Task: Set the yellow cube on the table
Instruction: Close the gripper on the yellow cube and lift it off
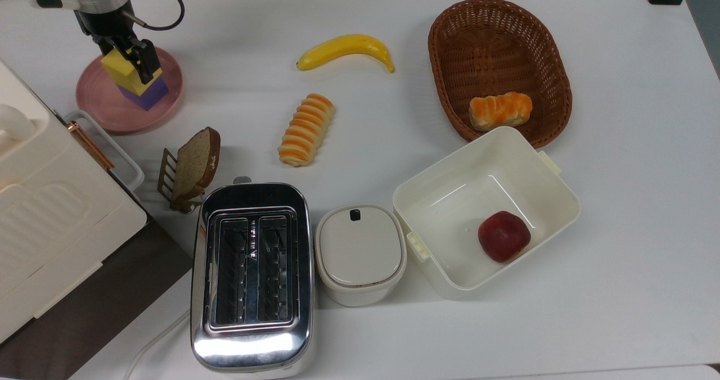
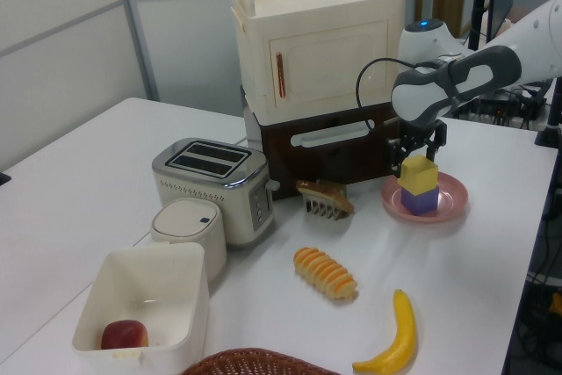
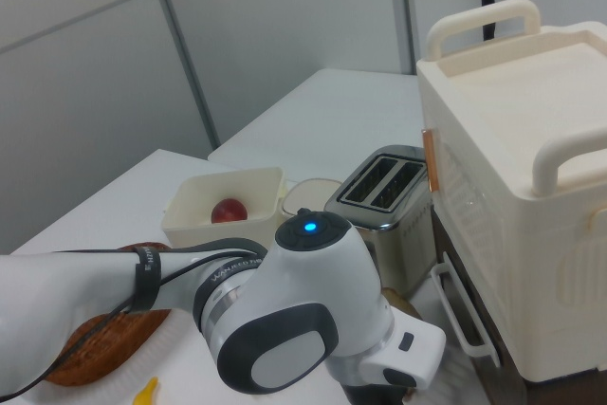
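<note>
Cabinet (image 1: pixel 50 211): cream moulded plastic box with looped handles on a dark brown base, at the top view's left edge.
Plate (image 1: pixel 112 107): round, pink, matte, far left in the top view.
Yellow cube (image 1: pixel 119 68): matte, sharp-edged, stacked on the purple cube (image 1: pixel 147 94), which stands on the plate; not on the table (image 1: pixel 619 200).
Gripper (image 1: pixel 126 59): black fingers (image 1: pixel 145 60) spread, one on each side of the yellow cube; whether they press it, cannot tell.
Arm: in the left view (image 2: pixel 439 94) the grey-and-white wrist comes from the left view's right and points the gripper (image 2: pixel 415 152) straight down onto the stack.
Bread slice (image 1: pixel 194 166): brown, grainy, upright in a small slatted rack, near the plate.
Toaster (image 1: pixel 252 276): shiny chrome, two slots, at the near edge.
Canister (image 1: pixel 360 253): cream, rounded square lid, just right of the toaster.
Striped roll (image 1: pixel 306 128): ridged, orange and cream, mid-table.
Banana (image 1: pixel 344 50): smooth yellow curve, far of the roll.
Tub (image 1: pixel 427 200): glossy white, square, holding a red apple (image 1: pixel 503 235).
Basket (image 1: pixel 450 43): brown wicker oval, with a glazed bun (image 1: pixel 500 110) inside.
</note>
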You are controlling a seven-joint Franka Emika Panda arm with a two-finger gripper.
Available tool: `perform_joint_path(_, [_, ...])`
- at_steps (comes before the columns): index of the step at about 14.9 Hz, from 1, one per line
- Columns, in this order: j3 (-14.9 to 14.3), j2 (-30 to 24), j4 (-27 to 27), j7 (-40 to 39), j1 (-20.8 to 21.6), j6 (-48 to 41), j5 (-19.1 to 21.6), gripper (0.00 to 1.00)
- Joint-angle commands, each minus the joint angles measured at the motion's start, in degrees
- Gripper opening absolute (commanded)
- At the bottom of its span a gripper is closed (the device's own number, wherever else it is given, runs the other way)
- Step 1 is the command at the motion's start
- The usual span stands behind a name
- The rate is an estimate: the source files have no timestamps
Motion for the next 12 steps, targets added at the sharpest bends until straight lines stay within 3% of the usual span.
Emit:
perform_joint_path(1, [0.1, -0.2, -0.3, 0.3, 0.3, 2.2, -1.1, 0.14])
perform_joint_path(7, [0.2, -0.9, -0.3, 0.5, 0.3, 1.9, -1.1, 0.14])
perform_joint_path(10, [1.6, -6.1, -1.0, 0.8, 0.6, -1.4, -0.8, 0.14])
perform_joint_path(12, [2.8, -8.8, -0.7, 0.8, 3.3, -4.8, -0.3, 0.14])
